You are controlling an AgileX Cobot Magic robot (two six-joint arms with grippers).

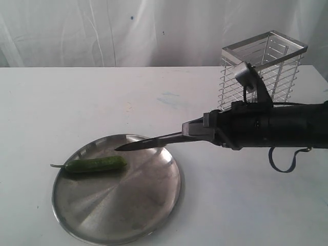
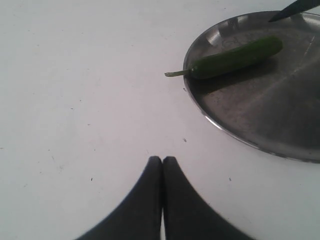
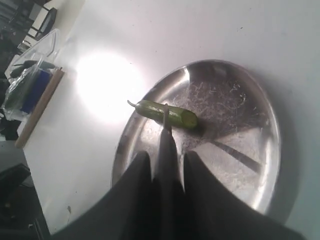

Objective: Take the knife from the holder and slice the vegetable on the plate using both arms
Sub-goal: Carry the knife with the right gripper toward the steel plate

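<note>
The dark green vegetable (image 1: 95, 164) lies on the steel plate (image 1: 128, 215) near its far left rim, stem pointing left. My right gripper (image 1: 192, 130) is shut on the knife (image 1: 148, 142), held level with its dark blade over the plate's far edge, tip just above and right of the vegetable. In the right wrist view the knife (image 3: 165, 140) runs out between the fingers (image 3: 142, 167) toward the vegetable (image 3: 165, 114). My left gripper (image 2: 162, 159) is shut and empty over bare table, short of the plate (image 2: 240, 135) and vegetable (image 2: 235, 57). The wire holder (image 1: 261, 69) stands behind the right arm.
White table all round, with a white curtain behind it. In the right wrist view, a wooden board (image 3: 37, 107) and a clear container (image 3: 30, 60) with dark items sit past the table's edge.
</note>
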